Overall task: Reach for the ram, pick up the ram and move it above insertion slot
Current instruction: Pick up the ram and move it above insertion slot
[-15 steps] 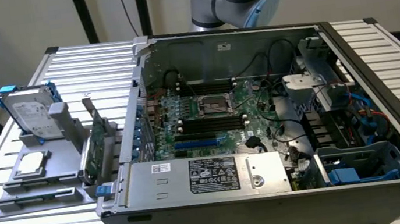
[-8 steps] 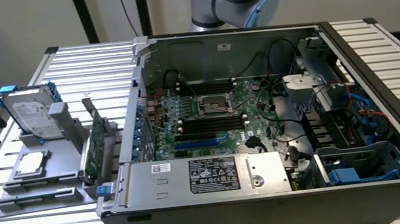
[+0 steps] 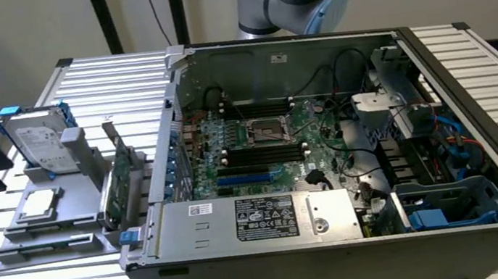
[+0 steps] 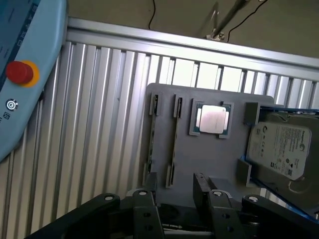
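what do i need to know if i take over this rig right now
Gripper: fingers open, holding nothing, hovering over the grey holder tray.
Ram: stands on edge in its holder on the tray, beside the CPU. Its near end lines up with the gap between the fingers; they do not touch it.
Done: the reach is under way, with the gripper still well above the ram. No grasp yet.
Left: finish the reach, grasp the ram, lift it, and bring it above the memory slots on the motherboard inside the open computer case.
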`<act>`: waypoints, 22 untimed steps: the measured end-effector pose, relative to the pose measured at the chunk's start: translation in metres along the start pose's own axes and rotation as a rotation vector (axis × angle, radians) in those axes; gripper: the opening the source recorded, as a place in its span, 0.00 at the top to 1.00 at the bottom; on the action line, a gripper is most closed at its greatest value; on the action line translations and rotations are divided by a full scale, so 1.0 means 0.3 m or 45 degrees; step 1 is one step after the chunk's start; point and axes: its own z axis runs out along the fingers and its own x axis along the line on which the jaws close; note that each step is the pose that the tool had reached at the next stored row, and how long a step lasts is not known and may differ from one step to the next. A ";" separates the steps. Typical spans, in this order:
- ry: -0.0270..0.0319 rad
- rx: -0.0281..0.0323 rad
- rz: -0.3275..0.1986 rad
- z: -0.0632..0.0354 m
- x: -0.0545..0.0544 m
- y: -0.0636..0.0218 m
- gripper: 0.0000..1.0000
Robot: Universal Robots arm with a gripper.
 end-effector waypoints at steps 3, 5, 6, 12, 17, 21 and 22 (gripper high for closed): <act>0.0001 -0.0002 0.001 0.018 0.009 0.001 0.58; 0.0001 -0.0002 0.002 0.030 0.016 0.002 0.58; -0.0001 0.0000 0.002 0.036 0.019 0.002 0.58; -0.0003 0.0001 0.002 0.072 0.039 0.005 0.58; -0.0003 0.0002 0.004 0.102 0.053 0.007 0.58; -0.0004 0.0000 0.005 0.126 0.060 0.008 0.58; -0.0005 0.0003 0.006 0.133 0.060 0.008 0.58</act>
